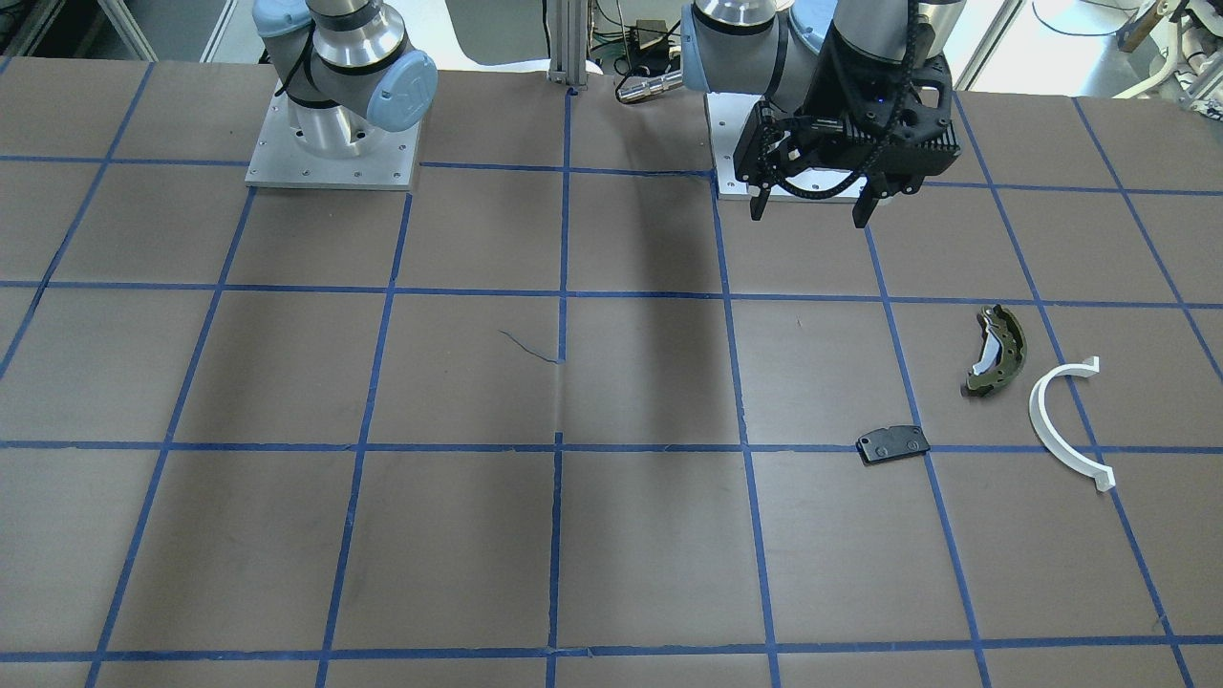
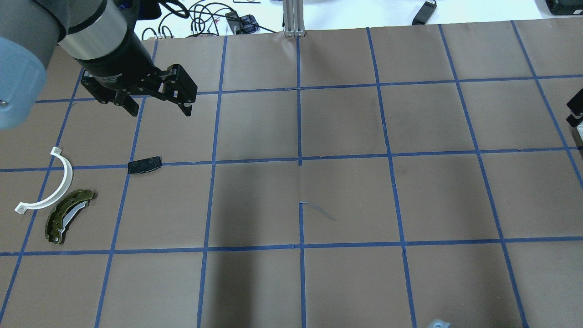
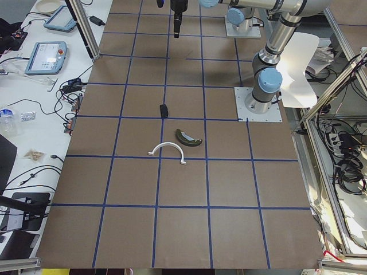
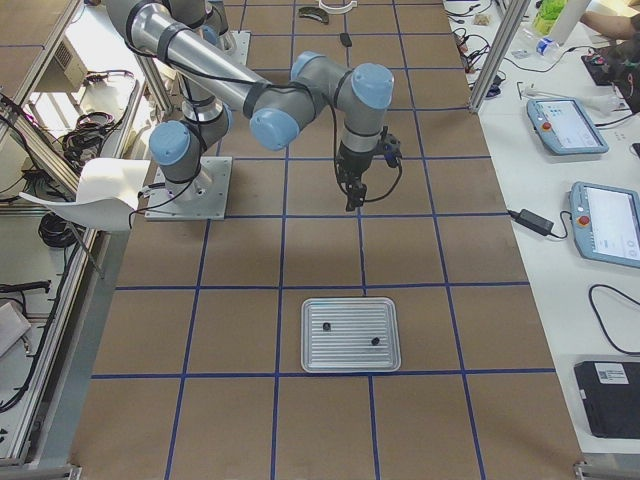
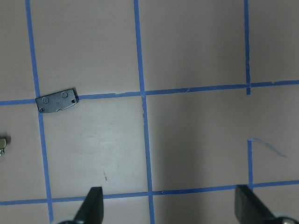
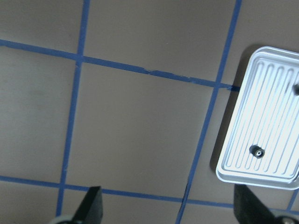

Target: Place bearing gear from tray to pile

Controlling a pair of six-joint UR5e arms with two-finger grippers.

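Observation:
A small dark round bearing gear (image 6: 256,150) lies on the ribbed silver tray (image 6: 271,112), and a second dark piece (image 6: 296,87) sits at the frame's edge. The exterior right view shows both pieces (image 4: 375,341) (image 4: 326,326) on the tray (image 4: 350,350). My right gripper (image 6: 169,207) hangs open and empty, beside the tray and above the table. The pile lies far off: a black pad (image 2: 144,165), an olive-green shoe (image 2: 68,215) and a white half-ring (image 2: 50,182). My left gripper (image 2: 157,102) hovers open and empty beyond the pad (image 5: 57,100).
Blue tape lines divide the brown table into squares. Both arm bases (image 1: 334,143) stand on metal plates at the robot's edge. An aluminium post (image 2: 294,18) rises at the far edge. Teach pendants (image 4: 565,125) and cables lie on a white side bench.

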